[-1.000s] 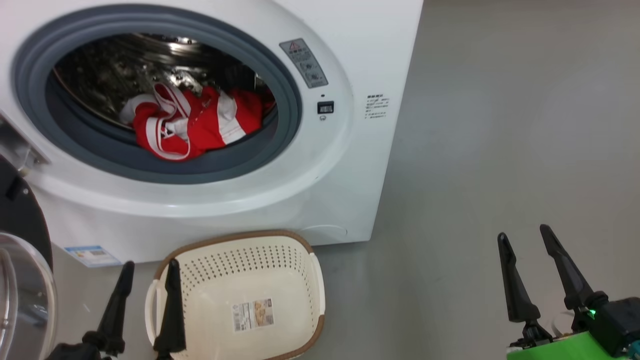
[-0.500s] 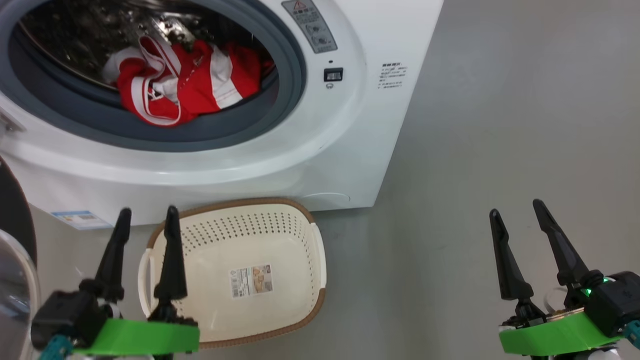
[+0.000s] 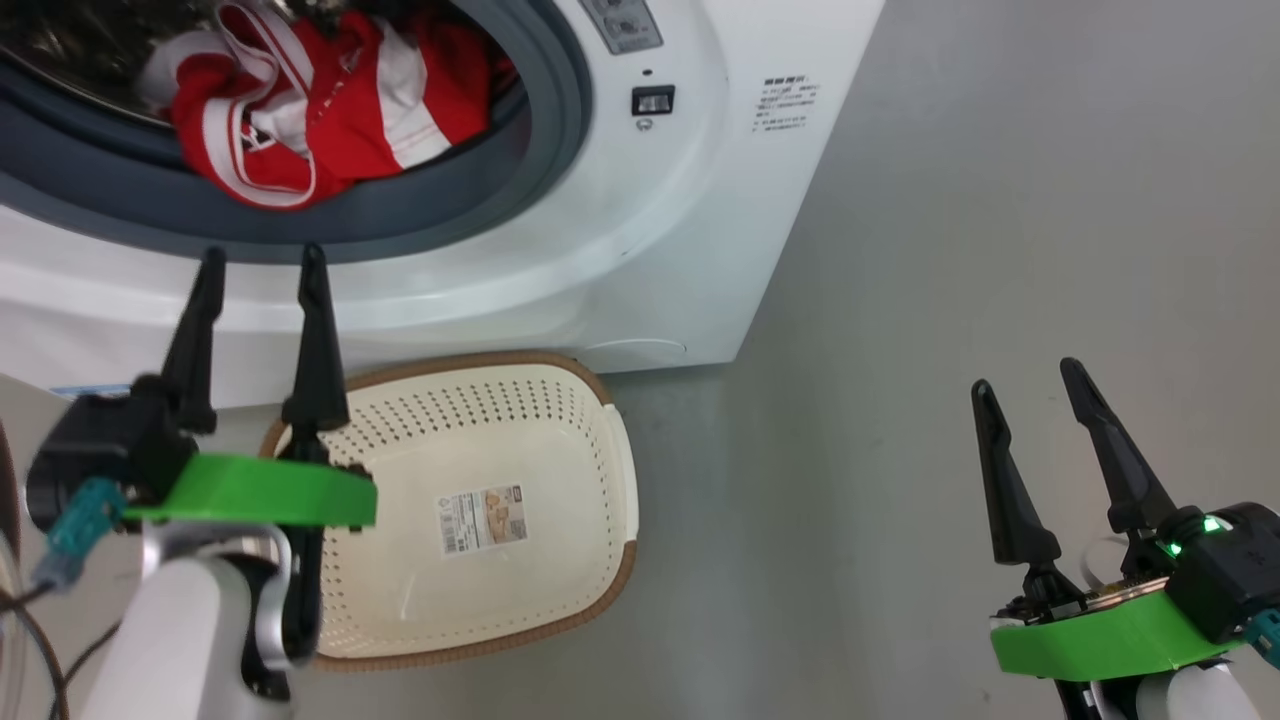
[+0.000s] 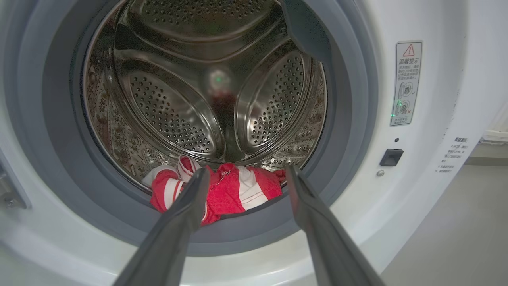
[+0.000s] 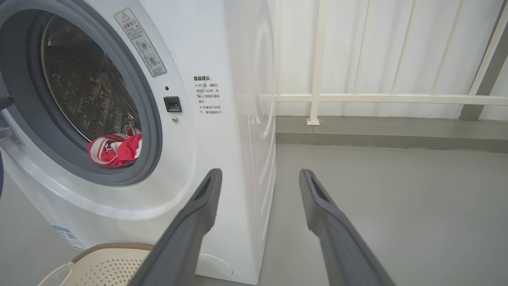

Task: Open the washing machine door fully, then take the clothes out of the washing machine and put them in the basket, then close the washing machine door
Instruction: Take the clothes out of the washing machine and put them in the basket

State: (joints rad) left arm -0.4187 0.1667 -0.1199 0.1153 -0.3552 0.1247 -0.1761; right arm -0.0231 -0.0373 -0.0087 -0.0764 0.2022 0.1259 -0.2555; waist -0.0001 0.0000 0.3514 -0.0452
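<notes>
The white washing machine [image 3: 690,200] stands with its drum mouth uncovered. Red clothes [image 3: 300,110] with white stripes lie heaped at the drum's front lip, inside the grey rubber ring [image 3: 545,150]. My left gripper [image 3: 262,255] is open and empty, its tips just below the ring, above the basket's left end. Seen from the left wrist, the left gripper [image 4: 248,171] frames the clothes [image 4: 234,190] under the steel drum [image 4: 178,111]. The cream basket [image 3: 600,400] sits on the floor against the machine. My right gripper [image 3: 1025,378] hangs open over bare floor. Only a dark sliver of the door [image 3: 5,470] shows.
Grey floor [image 3: 900,300] stretches to the right of the machine. In the right wrist view a white railing [image 5: 317,97] and wall stand behind the machine's side [image 5: 254,119], the right gripper [image 5: 260,171] points past its corner, and the basket [image 5: 107,266] shows at the bottom left.
The head camera has tilted down, sliding the machine up the picture. My left gripper has moved forward from beside the basket to the drum's lower rim. The right gripper has barely moved.
</notes>
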